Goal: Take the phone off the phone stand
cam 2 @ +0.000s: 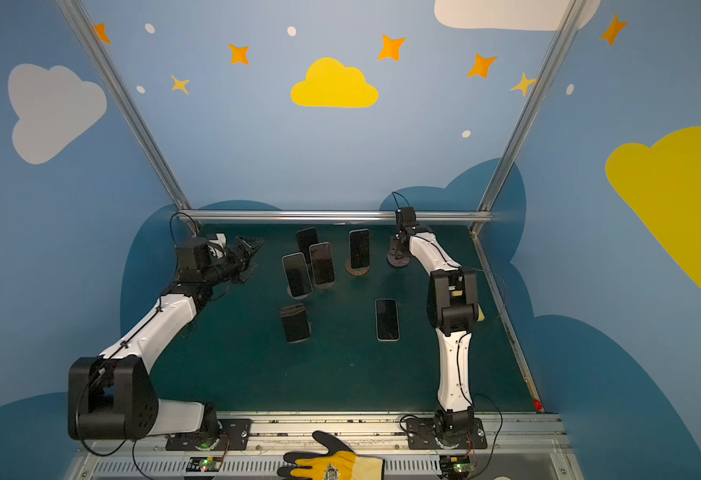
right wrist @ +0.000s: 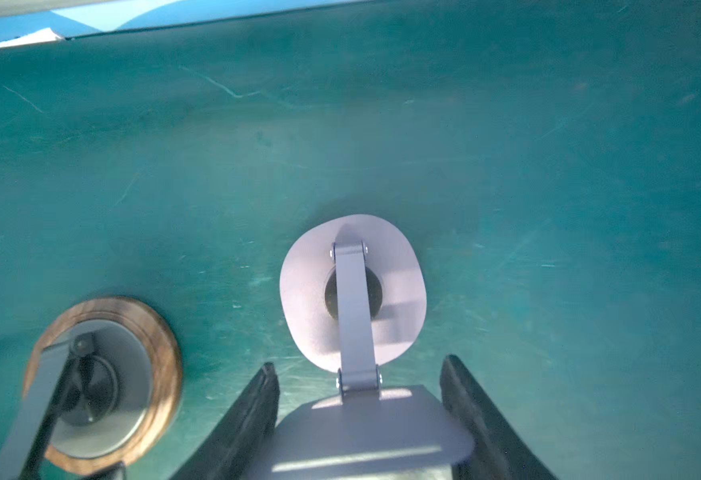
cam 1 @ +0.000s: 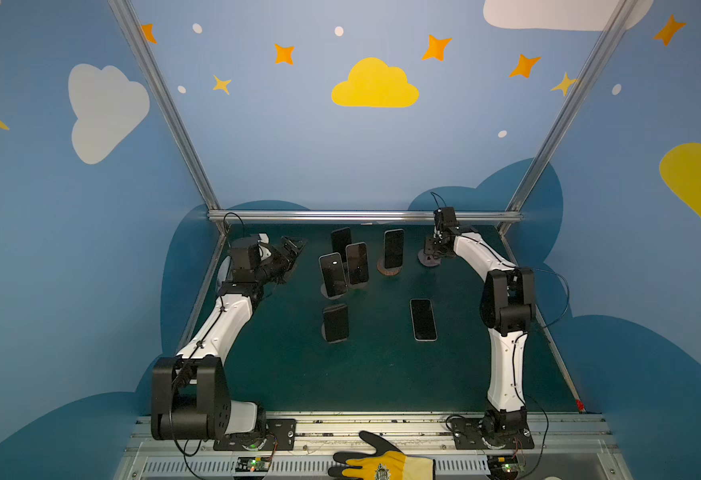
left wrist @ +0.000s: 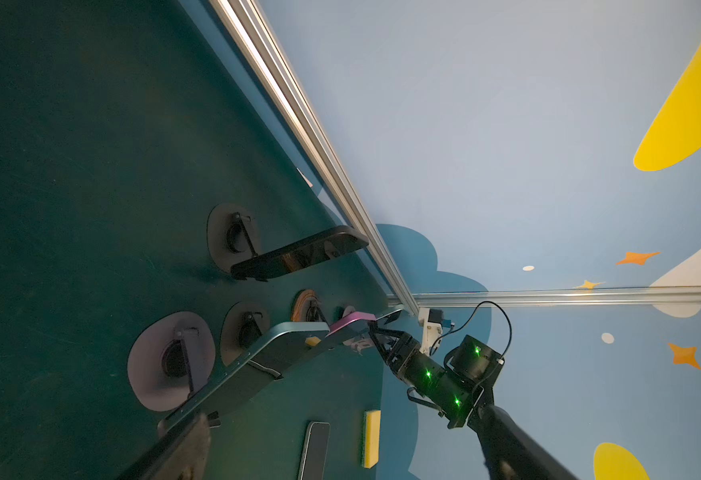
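Several dark phones stand on round stands mid-table, among them one (cam 1: 333,275) at the front of the cluster and one (cam 1: 393,248) on a wood-ringed stand (right wrist: 103,386). Another phone (cam 1: 423,319) (left wrist: 314,449) lies flat on the green mat. At the back right is an empty grey phone stand (cam 1: 429,258). My right gripper (cam 1: 435,248) (right wrist: 359,363) is shut on this stand's tilted plate (right wrist: 365,432), with its fingers (right wrist: 253,415) against the plate's two sides. My left gripper (cam 1: 294,253) hangs open and empty at the back left.
A yellow sponge (left wrist: 370,438) lies near the right edge behind my right arm. An aluminium rail (cam 1: 361,216) borders the back of the mat. A yellow and black glove (cam 1: 382,461) rests on the front frame.
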### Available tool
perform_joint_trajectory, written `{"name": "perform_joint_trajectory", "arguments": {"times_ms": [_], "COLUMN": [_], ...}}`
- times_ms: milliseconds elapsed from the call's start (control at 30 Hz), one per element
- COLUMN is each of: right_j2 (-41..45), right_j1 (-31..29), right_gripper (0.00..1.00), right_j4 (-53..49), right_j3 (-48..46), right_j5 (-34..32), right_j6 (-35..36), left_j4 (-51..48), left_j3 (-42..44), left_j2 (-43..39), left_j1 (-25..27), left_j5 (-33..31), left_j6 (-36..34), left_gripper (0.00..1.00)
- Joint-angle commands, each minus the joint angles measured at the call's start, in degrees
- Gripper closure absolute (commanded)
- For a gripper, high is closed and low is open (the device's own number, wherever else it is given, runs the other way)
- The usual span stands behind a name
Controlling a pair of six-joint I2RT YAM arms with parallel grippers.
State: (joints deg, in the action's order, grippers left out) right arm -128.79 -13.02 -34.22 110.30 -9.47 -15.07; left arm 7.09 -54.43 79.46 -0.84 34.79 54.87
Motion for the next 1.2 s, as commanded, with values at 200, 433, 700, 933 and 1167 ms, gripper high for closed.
{"name": "perform_joint_trajectory", "arguments": {"times_ms": [200,433,700,933,1167], "right_j2": [-2.2,0.8,13.6,34.3,57.0], "right_j1": [-0.7,-1.0,-1.1,-6.7,-34.5], "right_gripper": [0.31,0.16,0.15,0.18,0.22], "right_j4": [-7.0,-10.5,-16.4,-12.6,1.5], "right_j3": [5.3,7.8,7.6,-13.3,-40.1], "right_j5": [1.3,2.3,-0.2,1.0,-12.5], "right_j6": [-5.4,-6.8,-9.5,-12.7,-11.6], "left_j4": [0.5,0.5,-3.4,-11.3,-19.8], "left_j3": [-1.2,-1.3,-1.8,-0.8,-3.1], "left_j2": [0.1,0.1,-1.7,-6.7,-7.0], "left_j1": [0.1,0.2,0.1,-0.2,-0.8], "left_j5": [0.8,0.9,-2.2,-16.6,-25.8], "left_j6": [-0.7,-0.9,-2.9,-5.0,-5.0], "left_gripper": [0.00,0.00,0.00,0.00,0.00]}}
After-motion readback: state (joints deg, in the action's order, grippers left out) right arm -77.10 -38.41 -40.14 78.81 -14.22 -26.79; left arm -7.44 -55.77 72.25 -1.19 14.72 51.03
